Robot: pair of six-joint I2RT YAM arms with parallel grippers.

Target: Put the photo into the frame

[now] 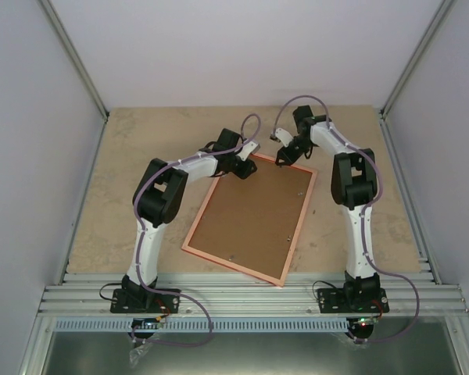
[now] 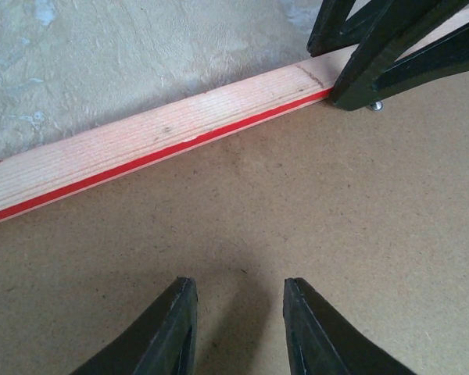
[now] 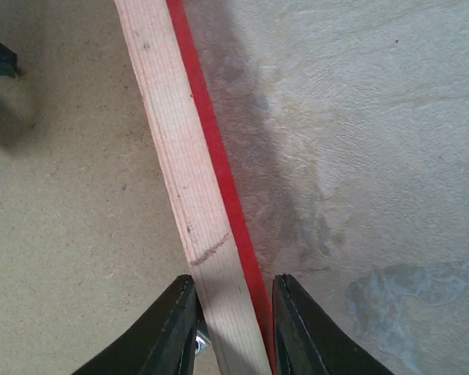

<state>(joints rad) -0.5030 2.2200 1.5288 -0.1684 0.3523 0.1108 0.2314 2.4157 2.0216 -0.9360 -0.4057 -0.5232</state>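
Note:
The frame [image 1: 300, 219] lies back side up on the table, with its pale orange-pink rails showing. The brown cardboard backing board [image 1: 254, 215] fills it. The photo is hidden. My left gripper [image 1: 246, 170] is open and empty, its tips low over the backing board [image 2: 258, 203] near the frame's far left corner, just inside the far rail [image 2: 141, 141]. My right gripper [image 1: 285, 156] straddles the far rail [image 3: 180, 156] and is closing across it, one finger on the board side and one on the red outer edge. Its fingers [image 2: 391, 47] also show in the left wrist view.
The beige table [image 1: 141, 156] surrounds the frame. Pale walls stand at the left, back and right. Aluminium rails [image 1: 250, 293] run along the near edge by the arm bases. A small metal clip [image 3: 201, 337] sits on the board by my right gripper's left finger.

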